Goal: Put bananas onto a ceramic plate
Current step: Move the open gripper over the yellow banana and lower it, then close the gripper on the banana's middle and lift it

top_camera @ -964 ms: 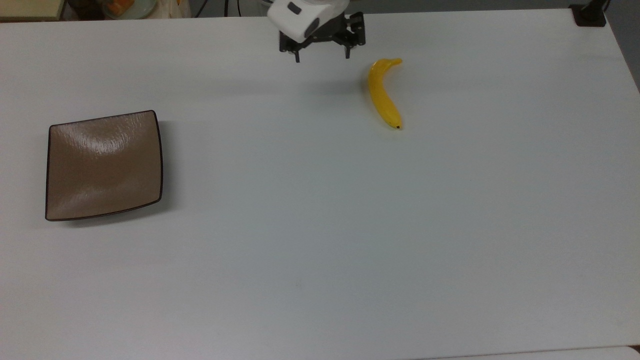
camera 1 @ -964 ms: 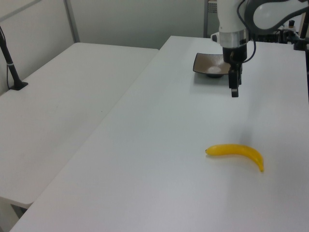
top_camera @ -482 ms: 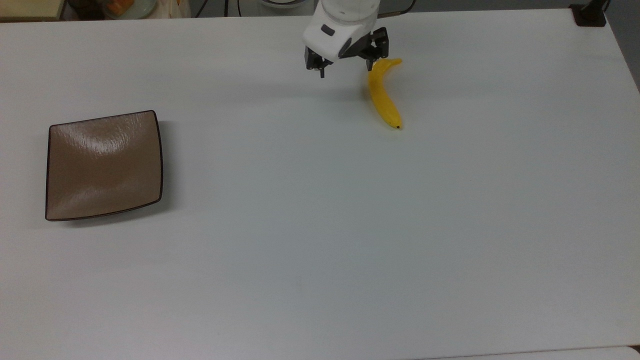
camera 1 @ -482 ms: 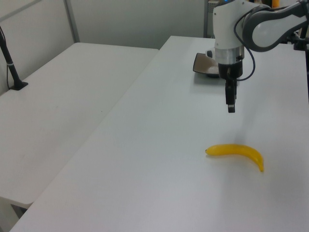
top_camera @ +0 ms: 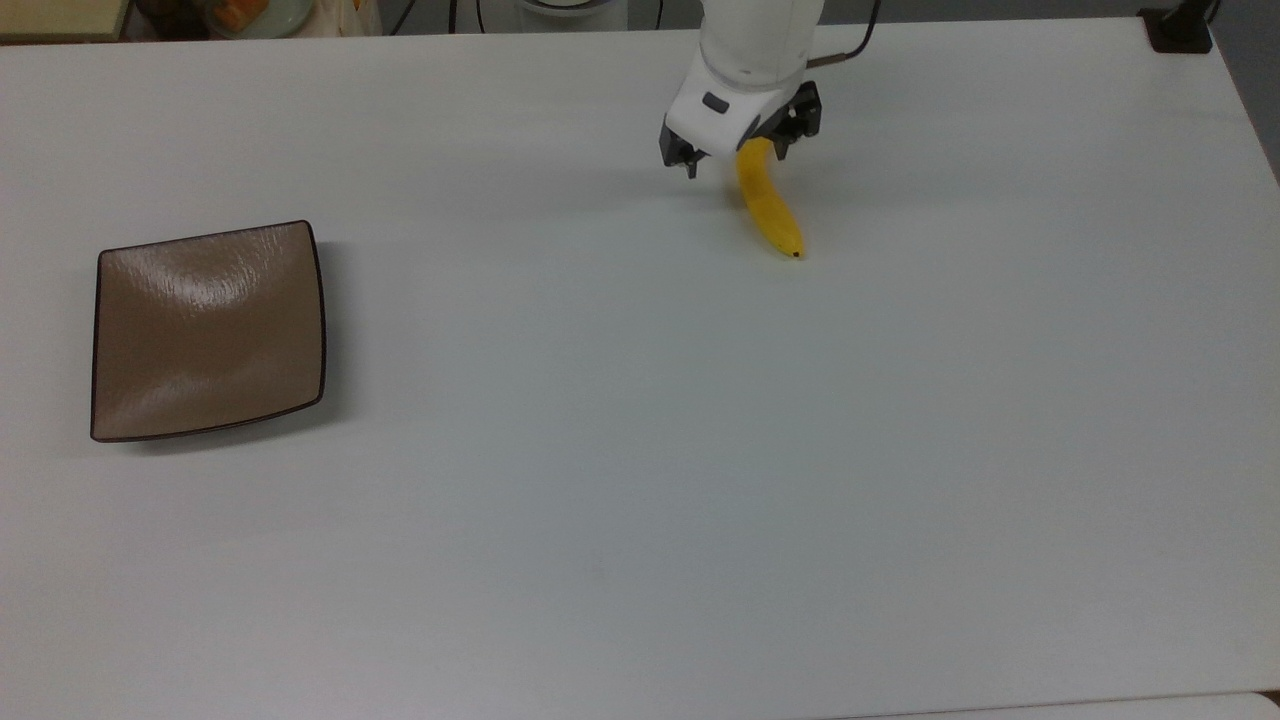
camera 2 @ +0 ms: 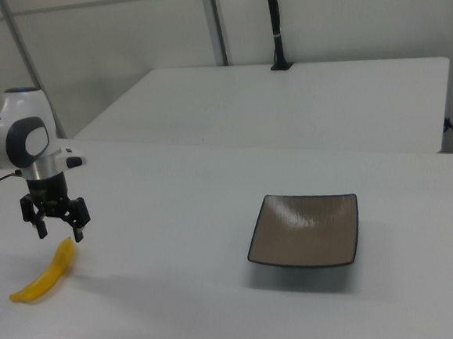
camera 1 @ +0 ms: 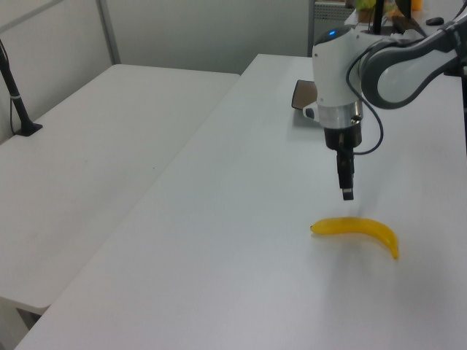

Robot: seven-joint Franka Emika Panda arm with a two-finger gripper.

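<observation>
A yellow banana (top_camera: pixel 771 208) lies on the white table (top_camera: pixel 640 450), in the top view's upper right; its dark tip points toward the near edge. My gripper (top_camera: pixel 735 163) hovers open just above the banana's stem end, which the hand partly hides. The left view shows the gripper (camera 1: pixel 347 188) edge-on, a little above the banana (camera 1: pixel 357 227). In the right view the gripper (camera 2: pixel 59 232) hangs open over the banana (camera 2: pixel 45 274), holding nothing. The square brown ceramic plate (top_camera: pixel 208 330) sits bare at the top view's far left, far from the banana. It appears as the plate (camera 2: pixel 306 230) and, behind the arm, as the plate (camera 1: pixel 302 93).
A black post base (top_camera: pixel 1180 30) stands at the table's far right corner in the top view. A second white table (camera 1: pixel 87 175) adjoins this one and carries a black post (camera 1: pixel 14 95). Clutter (top_camera: pixel 240 15) sits beyond the far edge.
My gripper has moved to the top view's right and come lower, from beside the banana to over its stem end. It stays open. Banana and plate have not moved.
</observation>
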